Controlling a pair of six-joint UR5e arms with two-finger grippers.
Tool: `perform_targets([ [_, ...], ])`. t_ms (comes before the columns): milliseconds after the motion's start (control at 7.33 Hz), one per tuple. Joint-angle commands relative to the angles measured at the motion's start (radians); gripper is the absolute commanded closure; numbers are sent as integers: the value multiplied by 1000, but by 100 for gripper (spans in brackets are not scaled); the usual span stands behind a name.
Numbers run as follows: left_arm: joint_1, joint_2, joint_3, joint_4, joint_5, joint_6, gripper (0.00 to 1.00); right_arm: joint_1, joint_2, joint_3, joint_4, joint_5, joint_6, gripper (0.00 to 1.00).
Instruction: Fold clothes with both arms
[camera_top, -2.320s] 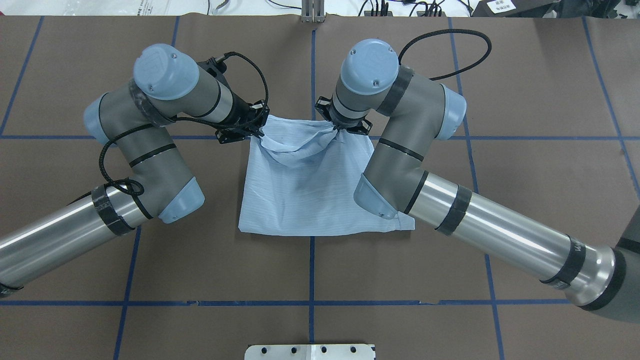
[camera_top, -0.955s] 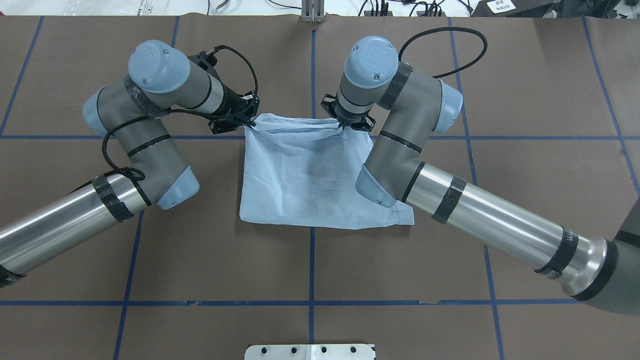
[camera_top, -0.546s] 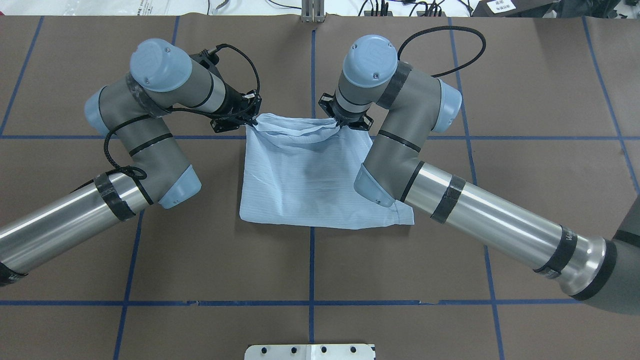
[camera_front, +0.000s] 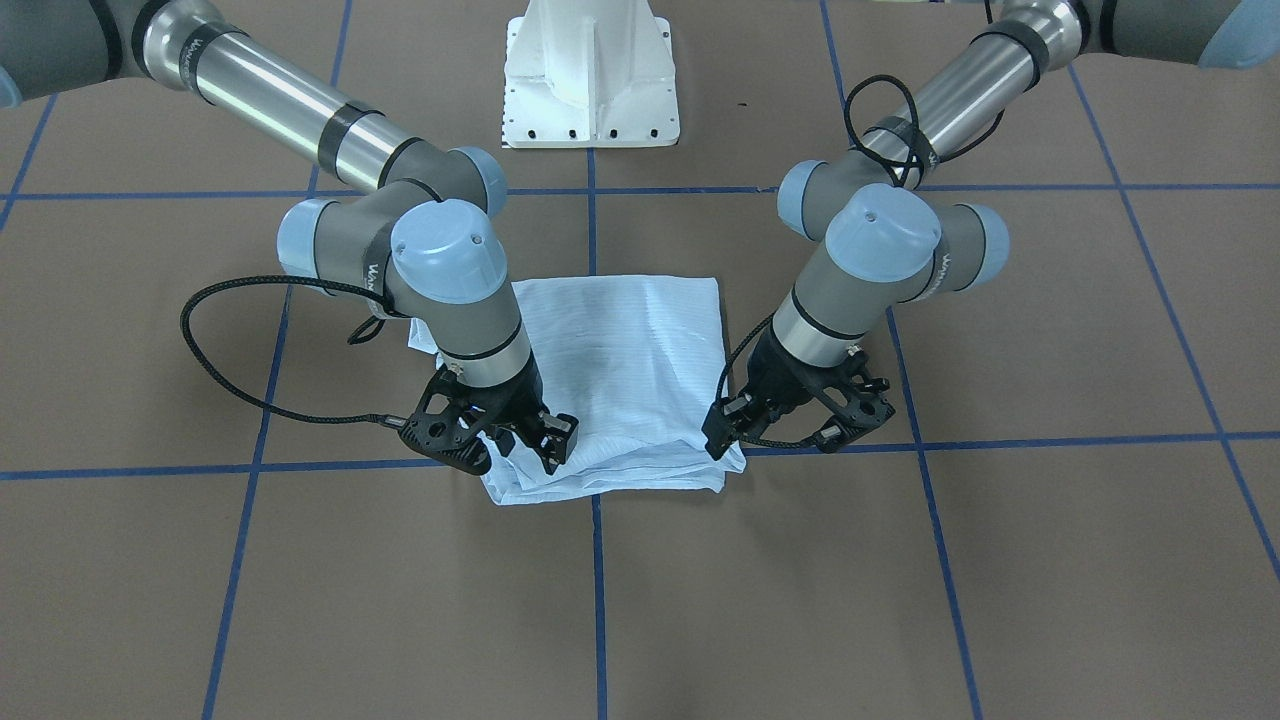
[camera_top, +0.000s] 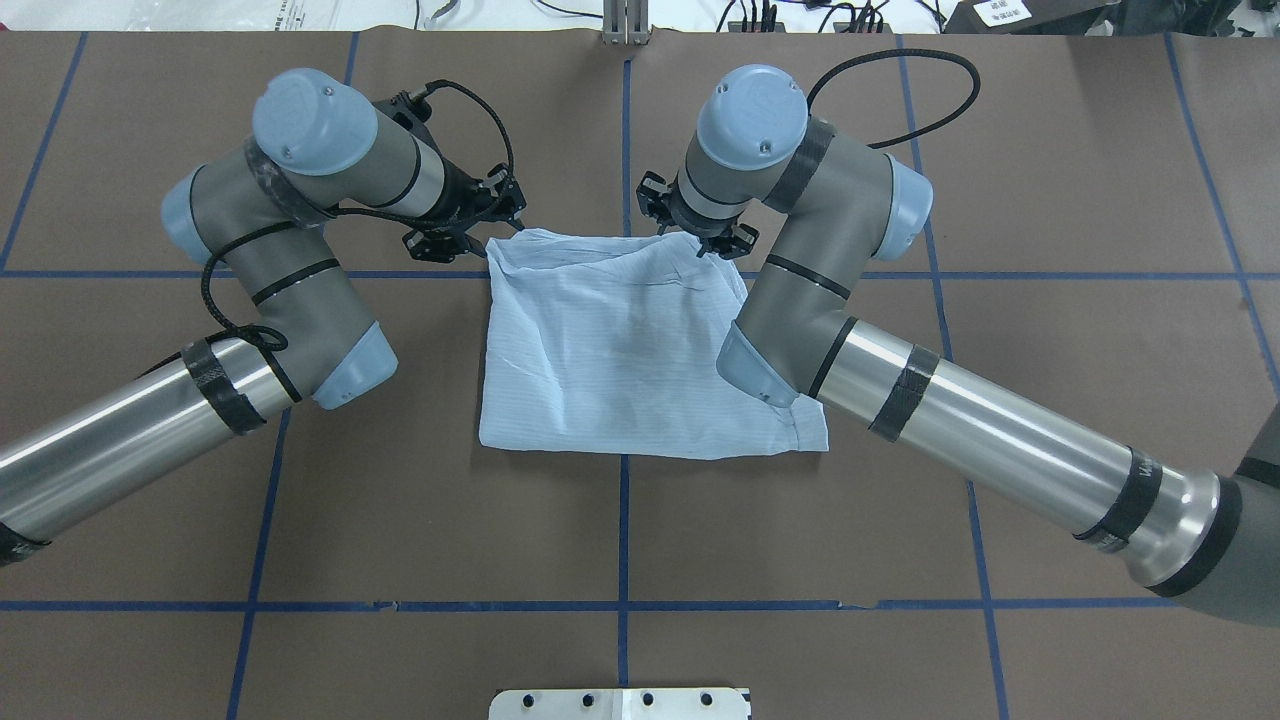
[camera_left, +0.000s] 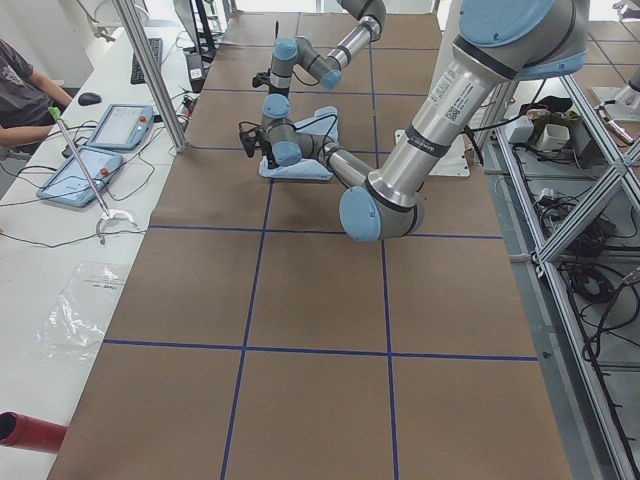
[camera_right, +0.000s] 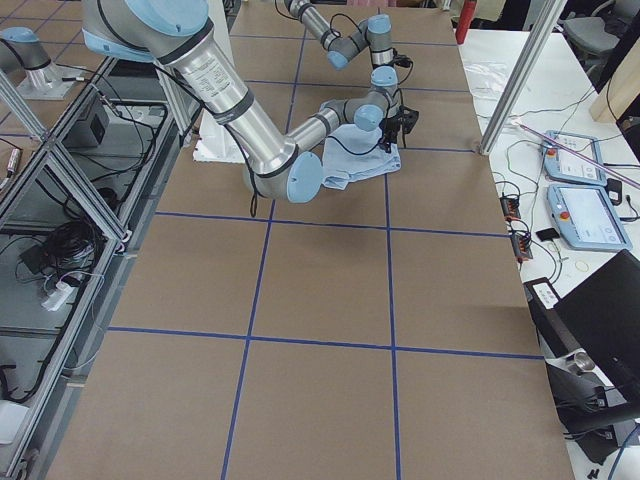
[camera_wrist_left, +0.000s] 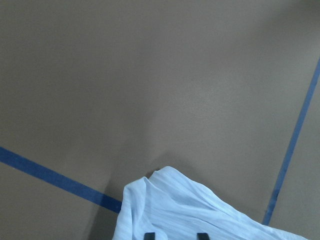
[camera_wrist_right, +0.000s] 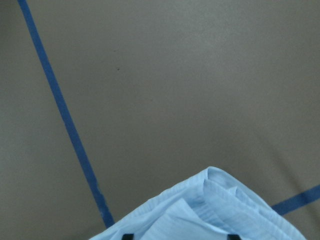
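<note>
The pale-blue striped shirt (camera_top: 620, 350) is lying folded into a rough rectangle on the brown worktop (camera_top: 950, 150). It is sitting about midway between the worktop's left and right ends, nearer the far edge than the robot's edge. Its far edge is showing several stacked layers and is running close along a blue tape line (camera_top: 1050, 275). In the overhead view its near right corner is passing under the right arm's elbow.

The left gripper (camera_top: 500, 232) is hanging at the shirt's far left corner, and the right gripper (camera_front: 520, 448) at its far right corner. Both pairs of jaws are standing spread and pinching nothing. In the left wrist view the black fingertips (camera_wrist_left: 148, 235) are showing apart at the bottom edge, with the loose cloth corner lying beyond them. In the right wrist view the fingertips (camera_wrist_right: 127, 236) are standing wider still. Whether either gripper is touching the cloth I cannot tell. A white pedestal base (camera_front: 590, 75) is standing at the robot's edge.
</note>
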Motion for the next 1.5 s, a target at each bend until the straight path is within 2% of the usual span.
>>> perform_targets([
  [0,-60,21,-5,10,-12,84,1,67,-23,1,-21,58,-118,0],
  [136,-106,70,-30,12,-15,204,1,140,-65,26,-71,128,-275,0],
  [409,-210,165,-101,71,-15,552,1,299,-192,109,-192,167,-754,0],
  [682,-334,272,-190,149,-18,856,1,482,-309,110,-219,290,-1140,0],
  [819,-400,327,-252,223,-80,993,1,550,-366,118,-220,325,-1248,0],
  [1092,-540,499,-287,208,-220,1292,1,628,-482,147,-217,372,-1416,0],
  [1365,-546,541,-276,170,-222,1276,1,632,-523,156,-210,363,-1412,0],
])
